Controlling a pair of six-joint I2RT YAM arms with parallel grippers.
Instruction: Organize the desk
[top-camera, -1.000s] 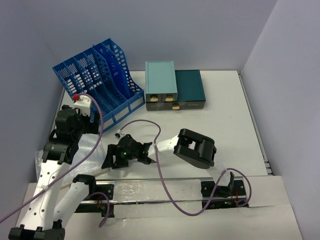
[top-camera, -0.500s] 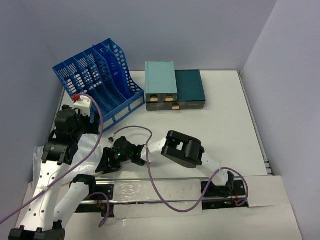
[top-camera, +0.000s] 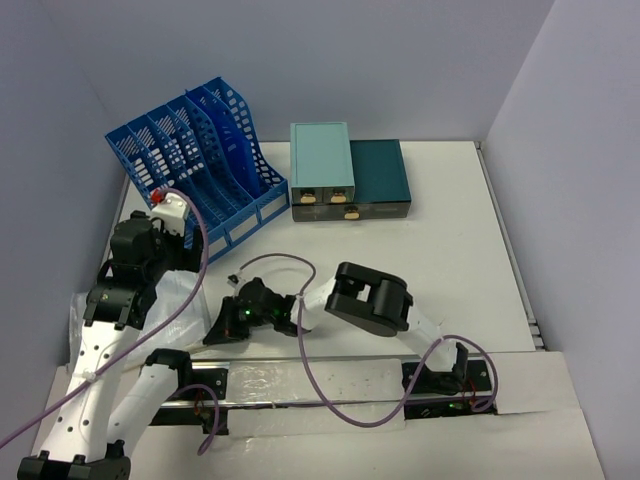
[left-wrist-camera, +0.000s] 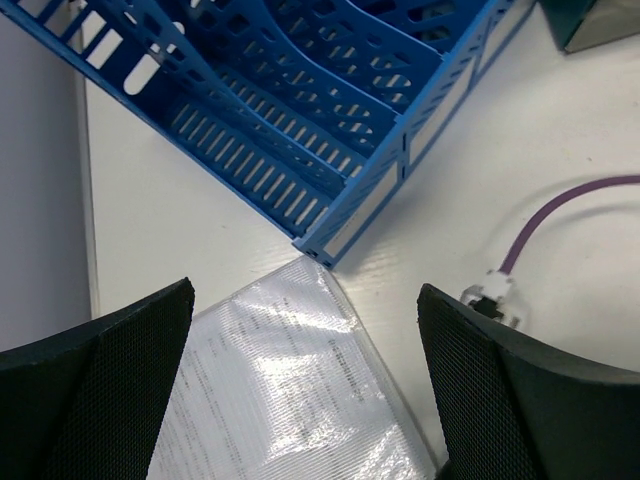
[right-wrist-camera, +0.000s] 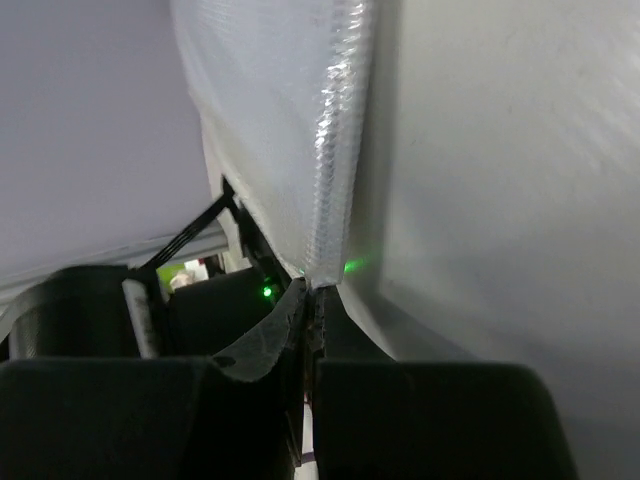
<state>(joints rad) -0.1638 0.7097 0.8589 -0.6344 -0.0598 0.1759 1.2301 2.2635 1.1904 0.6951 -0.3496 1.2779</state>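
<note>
On the desk (top-camera: 460, 260) — long axis left-right — right hand (right-wrist-camera: 312, 300) pinches sleeve (right-wrist-camera: 290, 120).

rack (top-camera: 195, 160): on your desk (top-camera: 460, 250), far left
drawer boxes (top-camera: 345, 180): just right of your rack
plastic sleeve (left-wrist-camera: 290, 390): before the rack

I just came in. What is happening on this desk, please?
The right gripper is shut on the edge of a clear plastic sleeve at the near left of the desk. The left gripper is open and hovers above the sleeve's far corner, beside the blue file rack. The sleeve is not yet in the rack.
</note>
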